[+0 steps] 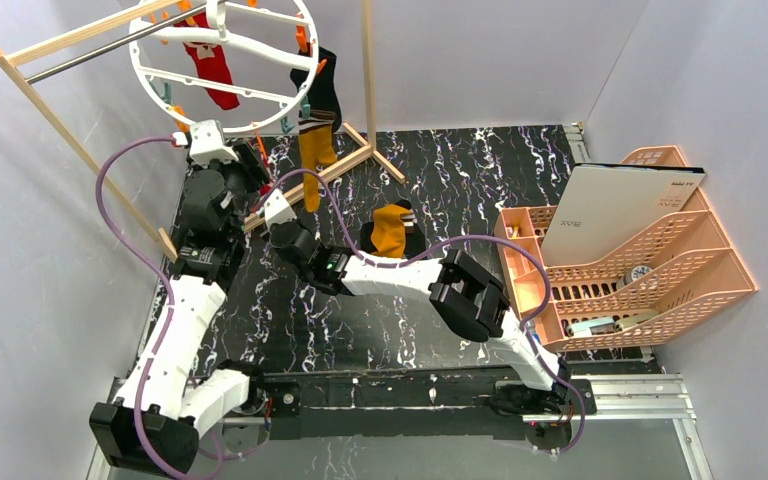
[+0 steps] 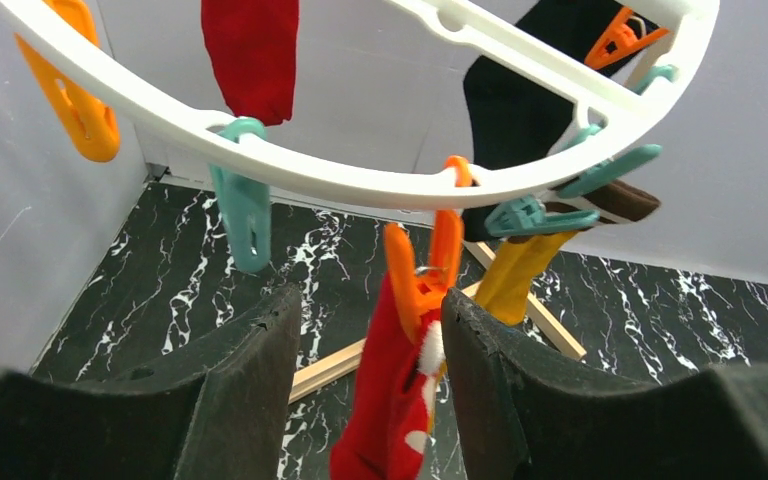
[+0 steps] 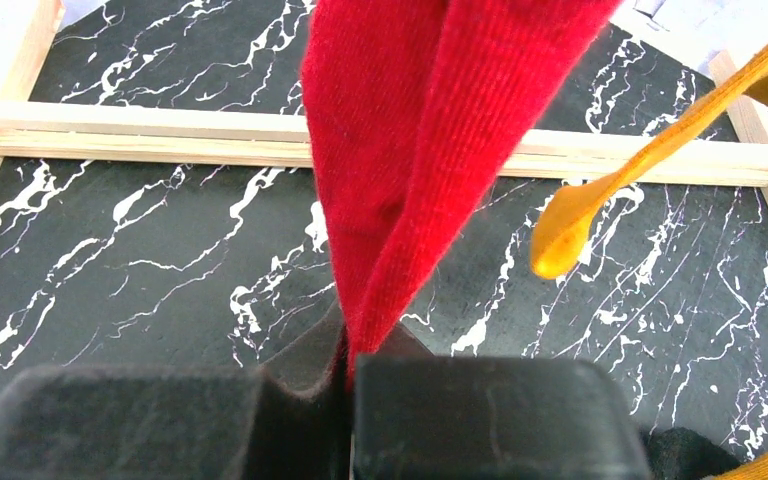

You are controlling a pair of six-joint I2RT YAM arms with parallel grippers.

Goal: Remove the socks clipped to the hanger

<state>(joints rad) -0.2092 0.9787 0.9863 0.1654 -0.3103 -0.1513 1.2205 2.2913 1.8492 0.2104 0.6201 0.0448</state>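
bright, even white light throughout; shadows soft and faint; the near fingers (image 3: 160, 420) look slightly blurred.

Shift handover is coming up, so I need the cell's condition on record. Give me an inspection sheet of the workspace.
Surface: black marbled table; one mustard-and-black sock lying loose.
Job's things: white hanger holds upper red sock, black-mustard sock, lower red sock.
Clutter: peach file rack, right side.
Tools: left tool open around orange clip; right tool shut on lower red sock.
Cables: purple cables looping off both arms.
Surroundings: wooden rack, grey walls.
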